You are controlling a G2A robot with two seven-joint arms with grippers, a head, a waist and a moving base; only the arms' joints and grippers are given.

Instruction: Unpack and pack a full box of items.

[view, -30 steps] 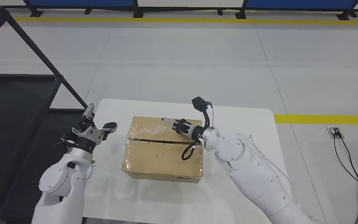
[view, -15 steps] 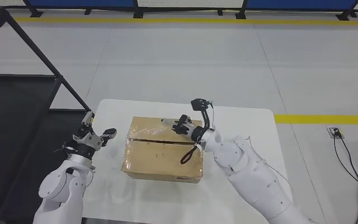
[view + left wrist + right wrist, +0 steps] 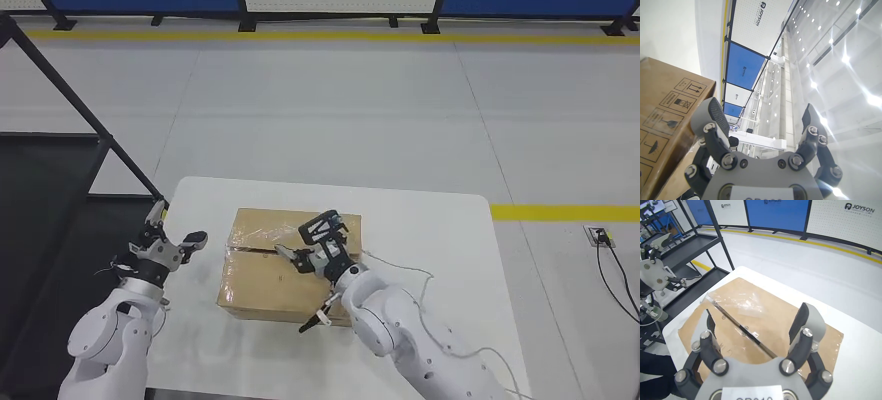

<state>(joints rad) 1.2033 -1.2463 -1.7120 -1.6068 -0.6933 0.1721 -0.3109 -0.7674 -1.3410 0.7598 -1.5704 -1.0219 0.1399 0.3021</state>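
Two grippers, both empty. One brown cardboard box (image 3: 262, 285) sits near the middle of the white table (image 3: 440, 240), flaps closed, with a seam running along its top. Clear tape (image 3: 748, 305) lies wrinkled and shiny over that seam and part of the top, and one end looks lifted off the cardboard. The right gripper (image 3: 308, 236) is over the box top, about mid-length. Its jaws are spread wide with nothing between them, and in the right wrist view the seam (image 3: 751, 335) runs through the gap between the two fingers. Can't tell whether the fingertips touch the cardboard or hang just above it. The left gripper (image 3: 177, 224) is off the robot's left end of the box, near it but apart, above the table edge. Its fingers are also spread wide and grip nothing. It points up toward the ceiling in the left wrist view, where the box side with printed handling symbols shows close beside one finger (image 3: 715, 111); contact there can't be judged. A black metal shelf cart (image 3: 696, 240) stands off the table's left side, beyond the left gripper.
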